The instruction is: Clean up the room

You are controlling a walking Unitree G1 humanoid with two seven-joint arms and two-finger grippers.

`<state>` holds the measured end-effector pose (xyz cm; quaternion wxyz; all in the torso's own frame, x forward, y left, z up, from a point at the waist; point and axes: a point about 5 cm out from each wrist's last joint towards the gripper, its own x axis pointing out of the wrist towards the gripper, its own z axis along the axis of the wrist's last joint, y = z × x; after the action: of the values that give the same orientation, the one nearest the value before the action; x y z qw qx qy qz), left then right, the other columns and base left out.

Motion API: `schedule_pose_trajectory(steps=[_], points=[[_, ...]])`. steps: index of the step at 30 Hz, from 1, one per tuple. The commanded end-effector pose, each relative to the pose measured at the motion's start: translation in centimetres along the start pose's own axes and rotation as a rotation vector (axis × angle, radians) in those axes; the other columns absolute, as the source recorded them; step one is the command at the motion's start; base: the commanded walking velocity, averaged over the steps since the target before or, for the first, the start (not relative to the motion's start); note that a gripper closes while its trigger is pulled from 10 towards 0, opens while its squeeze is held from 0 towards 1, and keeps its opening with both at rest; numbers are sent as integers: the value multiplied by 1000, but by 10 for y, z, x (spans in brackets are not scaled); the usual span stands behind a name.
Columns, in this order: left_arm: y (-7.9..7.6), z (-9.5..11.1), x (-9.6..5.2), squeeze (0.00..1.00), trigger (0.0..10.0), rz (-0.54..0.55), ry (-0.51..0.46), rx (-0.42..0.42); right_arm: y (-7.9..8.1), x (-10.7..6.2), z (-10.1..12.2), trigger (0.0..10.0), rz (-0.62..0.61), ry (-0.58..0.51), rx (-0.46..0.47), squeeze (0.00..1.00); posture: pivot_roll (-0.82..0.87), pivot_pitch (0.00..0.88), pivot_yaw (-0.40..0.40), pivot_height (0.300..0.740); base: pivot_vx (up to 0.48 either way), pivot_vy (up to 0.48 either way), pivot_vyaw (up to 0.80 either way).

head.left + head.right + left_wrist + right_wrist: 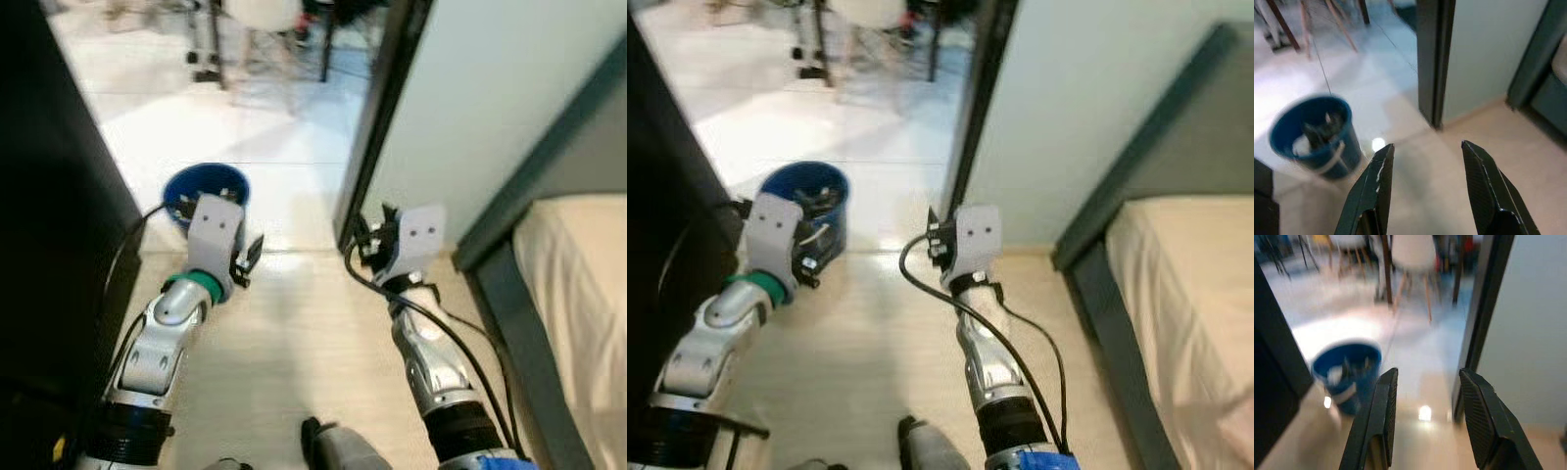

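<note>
Left eye view: a blue bin (206, 192) stands on the pale floor (284, 362) in a doorway, just ahead of my left arm. It holds some dark and white rubbish, too blurred to name. A dark wall (49, 215) runs along its left side. To the right of the bin is a dark door frame (377, 117), then a pale wall (490, 98).

My left gripper (1425, 156) hovers above the floor, near the bin and pointing past its right side. Its fingers (1374, 191) are spread apart and hold nothing. My right gripper (1425, 382) is raised beside the door frame, well to the right of the bin. Its fingers (1476, 421) are also spread apart and hold nothing.

A bed (578, 304) with a cream cover and a dark frame lies at my far right. Beyond the doorway the floor is bright and shiny, and a white chair (1413, 254) stands there among other thin furniture legs.
</note>
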<state>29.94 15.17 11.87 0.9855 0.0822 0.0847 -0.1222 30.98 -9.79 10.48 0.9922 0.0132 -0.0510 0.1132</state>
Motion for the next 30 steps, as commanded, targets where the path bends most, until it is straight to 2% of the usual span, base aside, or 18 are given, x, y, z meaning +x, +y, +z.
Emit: schedule_pose_trajectory(steps=[1, 4, 8, 14, 30], points=[[0, -17, -4, 0, 10000, 0, 53, 10, 3, -11, -20, 10000, 12, 79, -1, 0, 27, 64, 18, 740, 0, 0, -800], [0, -25, -7, 0, 10000, 6, 74, 8, 7, -18, -30, 10000, 25, 114, -1, 0, 27, 65, 16, 740, 0, 0, -800], [-1, -26, -7, 0, 10000, 8, 76, 7, 10, -20, -32, 10000, 31, 117, 4, 0, 28, 64, 16, 740, 0, 0, -800], [-2, -22, -5, 0, 10000, 8, 55, 2, 13, -17, -29, 10000, 40, 101, 8, 0, 27, 63, 15, 740, 0, 0, -800], [0, -18, -1, 0, 10000, 18, 30, 5, 7, -11, -21, 10000, 27, 63, 3, 0, 26, 61, 16, 740, 0, 0, -800]])
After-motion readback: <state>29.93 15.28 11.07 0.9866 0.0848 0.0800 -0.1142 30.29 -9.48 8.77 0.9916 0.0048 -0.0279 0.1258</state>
